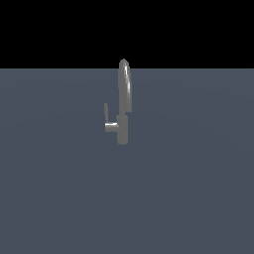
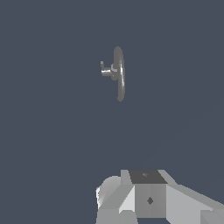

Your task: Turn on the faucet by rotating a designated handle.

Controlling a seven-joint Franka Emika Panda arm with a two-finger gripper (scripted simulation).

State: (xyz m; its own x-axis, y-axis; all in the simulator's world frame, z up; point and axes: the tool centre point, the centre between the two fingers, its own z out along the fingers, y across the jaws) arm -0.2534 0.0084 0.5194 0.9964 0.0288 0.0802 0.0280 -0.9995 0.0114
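Note:
The faucet (image 1: 123, 106) is a small grey metal tap standing upright on the flat grey floor, with a tall narrow arched spout. Its handle (image 1: 106, 113) is a thin flat lever pointing up from the end of a short horizontal stub, on the exterior view's left of the body. In the wrist view the faucet (image 2: 119, 73) is seen from above and far off, with the handle (image 2: 103, 68) at its side. Grey and white blocks of my gripper (image 2: 146, 199) show at the edge of the wrist view, well apart from the faucet. Its fingertips cannot be made out.
A plain grey floor (image 1: 188, 198) spreads all around the faucet, ending at a black background behind it. The arm does not appear in the exterior view.

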